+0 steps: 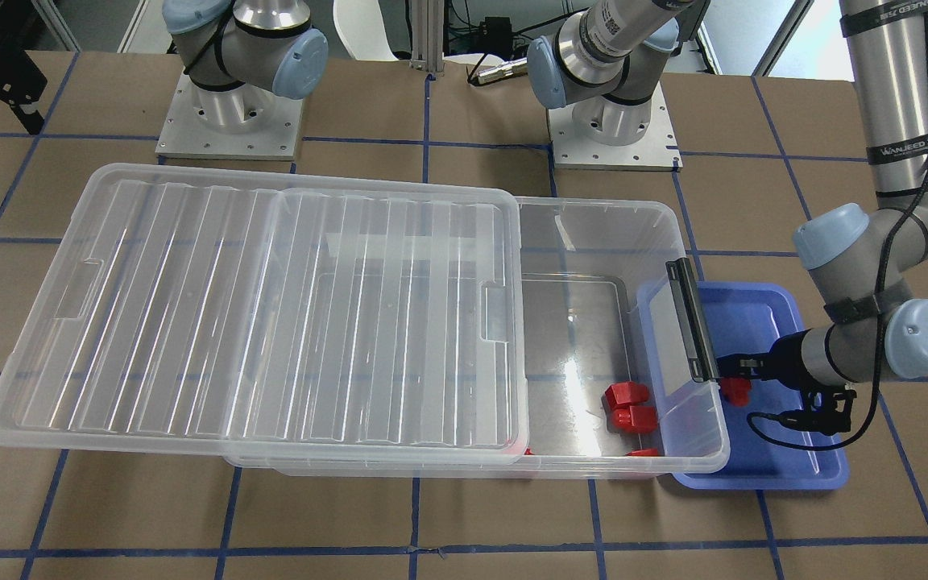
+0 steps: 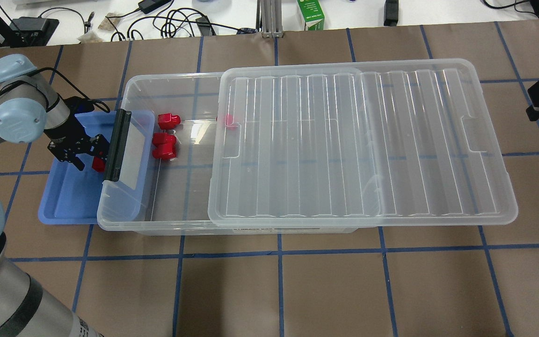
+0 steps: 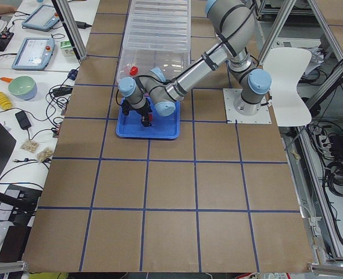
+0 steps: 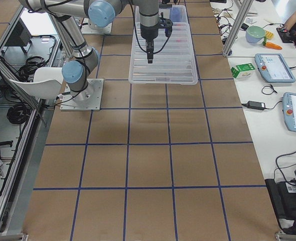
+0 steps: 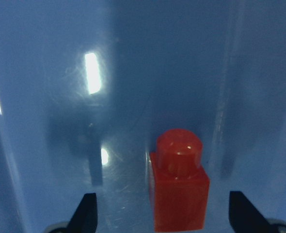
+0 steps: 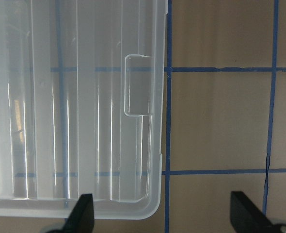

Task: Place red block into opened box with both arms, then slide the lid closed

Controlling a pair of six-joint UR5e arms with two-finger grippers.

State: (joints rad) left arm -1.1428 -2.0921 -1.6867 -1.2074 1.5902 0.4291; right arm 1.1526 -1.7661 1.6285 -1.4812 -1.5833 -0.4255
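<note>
Red block (image 5: 179,194), glossy, round-stubbed, squarish, between spread left fingers (image 5: 87,213), right fingers (image 6: 82,216) also spread.

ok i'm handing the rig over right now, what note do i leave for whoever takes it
Grippers: the left gripper is open, low in the blue tray, with its fingers either side of a red block that it has not gripped. The right gripper is open, above the far end of the lid, touching nothing.
Things: the box is open at its latch end and the lid covers the rest. Other red blocks lie inside.
Left to do: grip this block, drop it in the box, slide the lid closed.
</note>
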